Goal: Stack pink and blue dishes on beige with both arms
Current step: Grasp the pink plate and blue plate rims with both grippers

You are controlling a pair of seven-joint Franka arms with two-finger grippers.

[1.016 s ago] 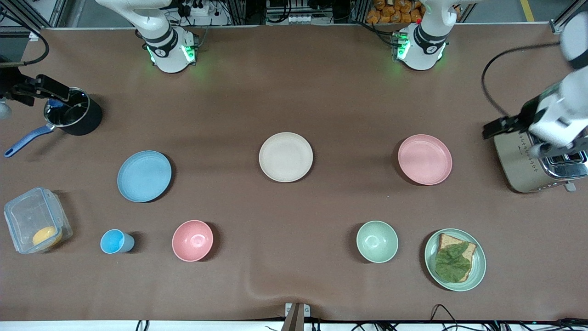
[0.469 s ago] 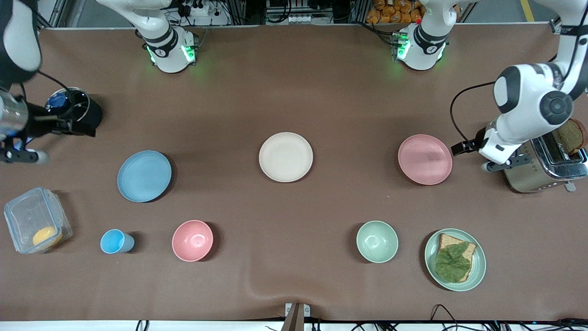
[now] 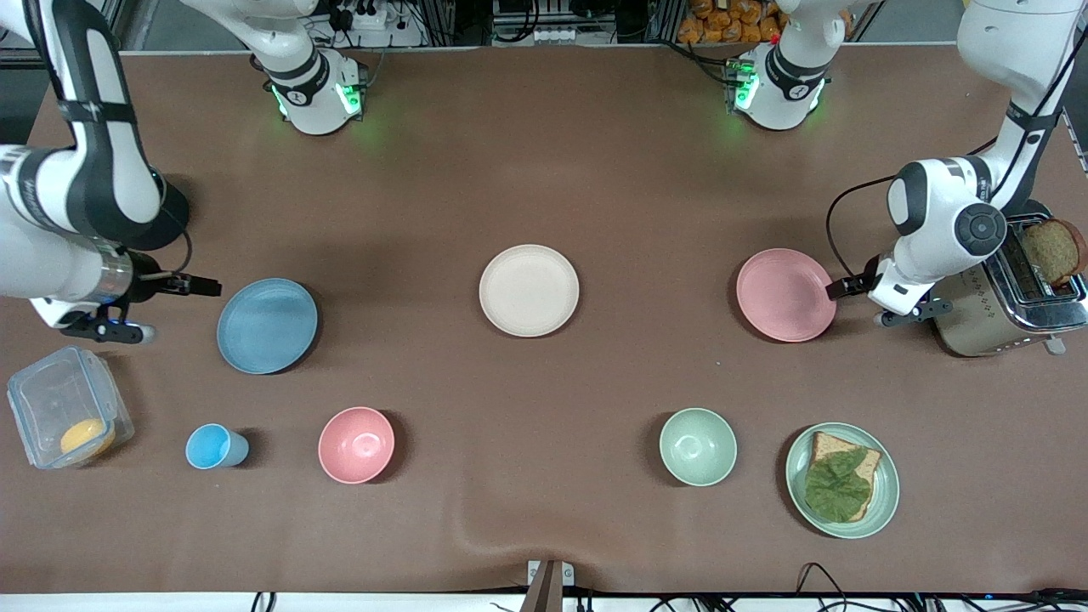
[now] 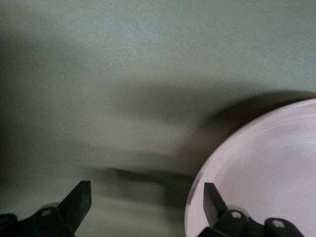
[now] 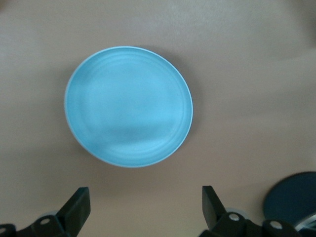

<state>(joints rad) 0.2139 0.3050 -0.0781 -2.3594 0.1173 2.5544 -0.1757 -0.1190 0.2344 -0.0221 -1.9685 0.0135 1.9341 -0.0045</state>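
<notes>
The beige plate lies at the table's middle with nothing on it. The light blue plate lies toward the right arm's end, and the pale pink plate toward the left arm's end. My right gripper hangs open beside the blue plate's outer rim. In the right wrist view the blue plate sits just ahead of the open right gripper. My left gripper is open at the pink plate's outer rim. The left wrist view shows the left gripper with one fingertip over the pink plate.
A toaster holding bread stands beside the left gripper. Nearer the front camera sit a green bowl, a green plate with bread and a leaf, a pink bowl, a blue cup and a clear container. A black pot stands near the right arm.
Both arms have swung in from the table's ends. The right gripper came down from the pot to the blue plate's rim; the left gripper moved from the toaster to the pink plate's rim.
</notes>
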